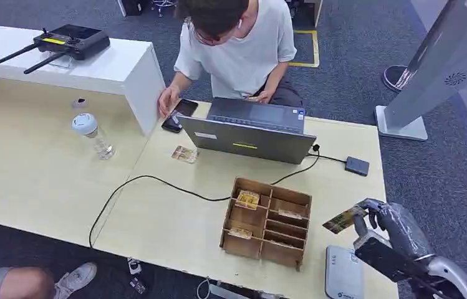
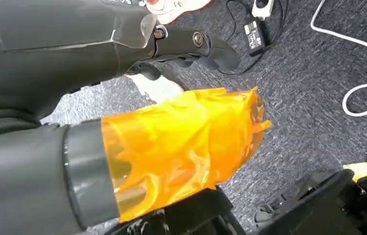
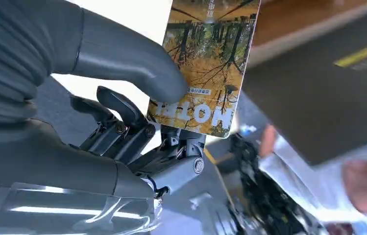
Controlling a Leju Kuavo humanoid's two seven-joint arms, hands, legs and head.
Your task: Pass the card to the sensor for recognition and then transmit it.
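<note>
A pale wooden desk [image 1: 43, 180] stands on grey carpet [image 1: 355, 56]. The right hand [image 1: 388, 224] pinches the card [image 1: 344, 219] between thumb and fingers above the desk's near right corner, just beyond the grey sensor [image 1: 344, 274] lying at the near edge. A wooden organiser [image 1: 268, 221] sits mid-desk, with a laptop [image 1: 249, 131] behind it at the far edge, where a person [image 1: 237, 43] sits. A bottle [image 1: 92, 134] stands toward the left. The left hand [image 2: 122, 142] hangs over the carpet; whether it is open or closed cannot be told.
</note>
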